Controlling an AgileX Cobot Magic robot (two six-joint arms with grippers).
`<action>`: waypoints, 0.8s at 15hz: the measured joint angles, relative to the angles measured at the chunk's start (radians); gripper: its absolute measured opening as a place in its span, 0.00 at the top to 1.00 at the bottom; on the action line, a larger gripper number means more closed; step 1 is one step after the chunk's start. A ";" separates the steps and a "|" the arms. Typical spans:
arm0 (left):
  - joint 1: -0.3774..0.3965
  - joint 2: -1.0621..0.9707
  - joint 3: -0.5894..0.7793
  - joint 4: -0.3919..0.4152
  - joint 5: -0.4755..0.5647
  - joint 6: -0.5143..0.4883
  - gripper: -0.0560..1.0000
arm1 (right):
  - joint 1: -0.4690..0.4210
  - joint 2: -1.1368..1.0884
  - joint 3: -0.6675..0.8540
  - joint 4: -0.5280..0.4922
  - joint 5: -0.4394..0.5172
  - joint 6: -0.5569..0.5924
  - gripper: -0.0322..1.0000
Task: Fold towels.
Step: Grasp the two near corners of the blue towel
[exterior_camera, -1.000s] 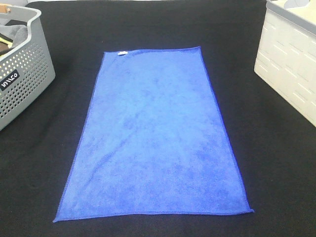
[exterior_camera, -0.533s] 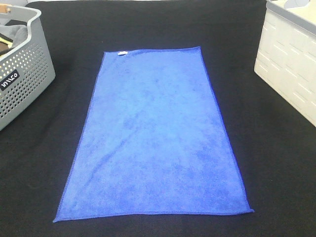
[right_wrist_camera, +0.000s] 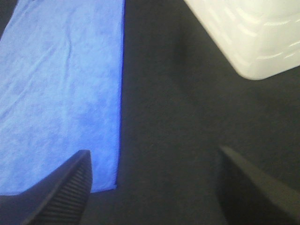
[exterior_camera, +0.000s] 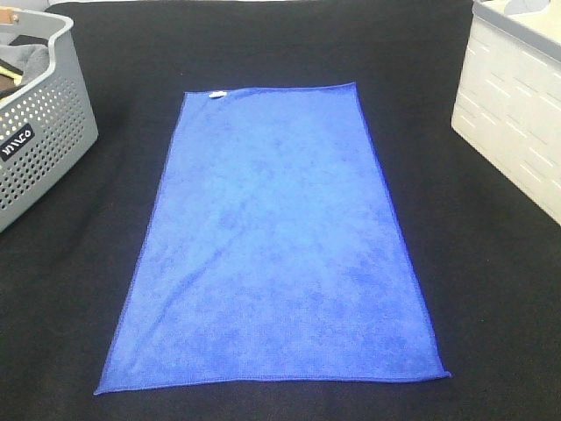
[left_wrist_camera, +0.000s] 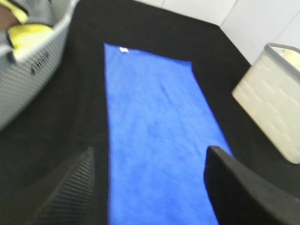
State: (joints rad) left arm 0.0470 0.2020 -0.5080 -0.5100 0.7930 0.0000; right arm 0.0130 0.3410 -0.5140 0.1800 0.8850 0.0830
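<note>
Blue towel (exterior_camera: pixel 276 237) flat at desk (exterior_camera: pixel 491 289) centre, long axis 12-to-6, tag (exterior_camera: pixel 218 94) at 12. I see left pincer (left_wrist_camera: pixel 149 161) open, empty, over 6 o'clock edge; right pincer (right_wrist_camera: pixel 154 159) open, empty, beside 5 o'clock corner.

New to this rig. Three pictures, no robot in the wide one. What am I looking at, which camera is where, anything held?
It is a two-armed robot; each arm ends in a gripper and carries a small camera at its wrist. The wide picture comes from a camera mounted high, off the arms; neither arm is in its view. It shows a blue towel spread flat on a black table cover, white tag at its far edge, a grey perforated basket to the left and a cream crate to the right. The other two pictures are the wrist cameras: the two dark shapes in each are that gripper's fingers, left gripper and right gripper. Both are open and hold nothing. The towel is not yet folded.
</note>
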 joint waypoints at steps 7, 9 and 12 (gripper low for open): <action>0.000 0.413 0.000 -0.118 -0.003 0.082 0.34 | 0.000 0.472 0.000 0.264 -0.067 -0.237 0.30; 0.000 0.558 0.000 -0.125 -0.005 0.152 0.34 | 0.000 0.605 0.000 0.345 -0.093 -0.333 0.30; 0.000 0.849 0.000 -0.237 -0.009 0.296 0.34 | 0.000 0.819 -0.001 0.419 -0.190 -0.463 0.30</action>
State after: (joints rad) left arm 0.0470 1.0510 -0.5080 -0.7470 0.7840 0.2960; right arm 0.0130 1.1600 -0.5150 0.5990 0.6950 -0.3800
